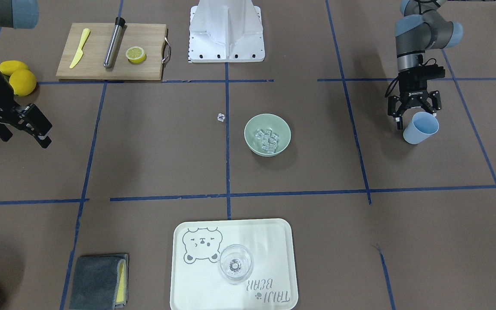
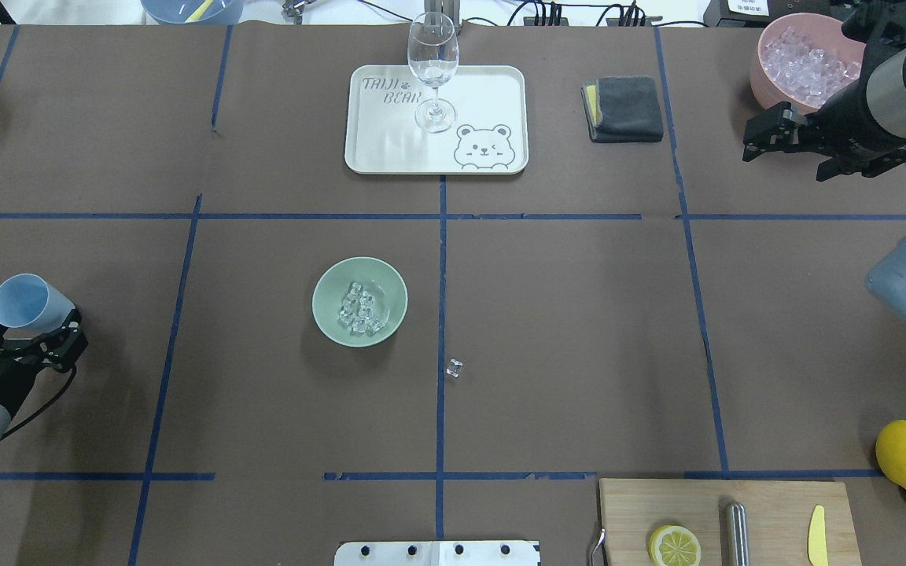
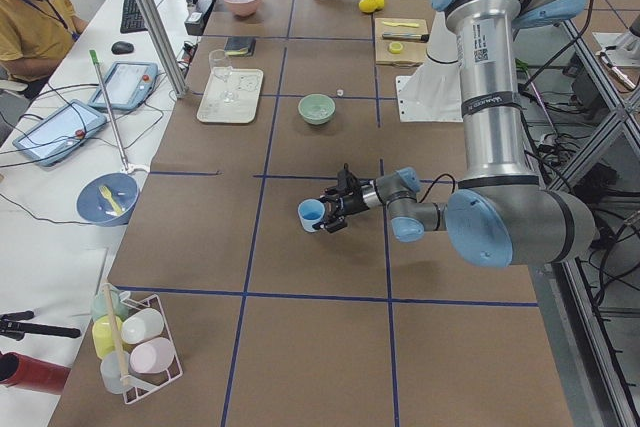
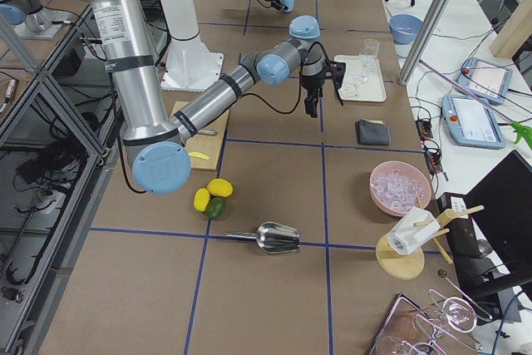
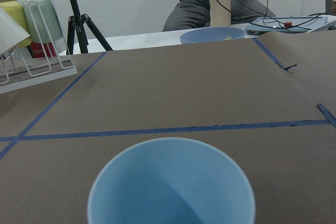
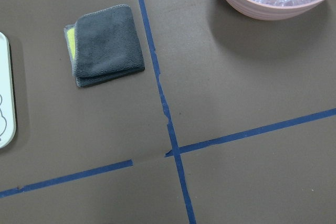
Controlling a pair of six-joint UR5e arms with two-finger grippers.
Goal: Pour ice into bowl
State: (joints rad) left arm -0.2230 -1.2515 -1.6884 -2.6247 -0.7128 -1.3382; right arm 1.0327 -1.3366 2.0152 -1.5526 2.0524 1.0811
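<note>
Two arms, one task: bowl (image 2: 359, 302), rigid, matte, stable, sits mid-table holding the ice (image 2: 360, 307), hard, slippery, prone to skitter; one stray cube (image 2: 454, 367) lies nearby; left gripper (image 2: 34, 336) open around light blue cup (image 2: 27, 303), tilted, apparently emptied; right gripper (image 2: 783, 138) spread, empty

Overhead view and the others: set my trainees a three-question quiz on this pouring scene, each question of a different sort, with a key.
1. True or false: every ice cube lies in the bowl.
2. What is between the left gripper's open fingers?
A. wine glass
B. blue cup
C. cloth
3. What fruit lies on the cutting board?

Key:
1. False; one stray cube lies on the table.
2. B
3. A lemon half.
</note>
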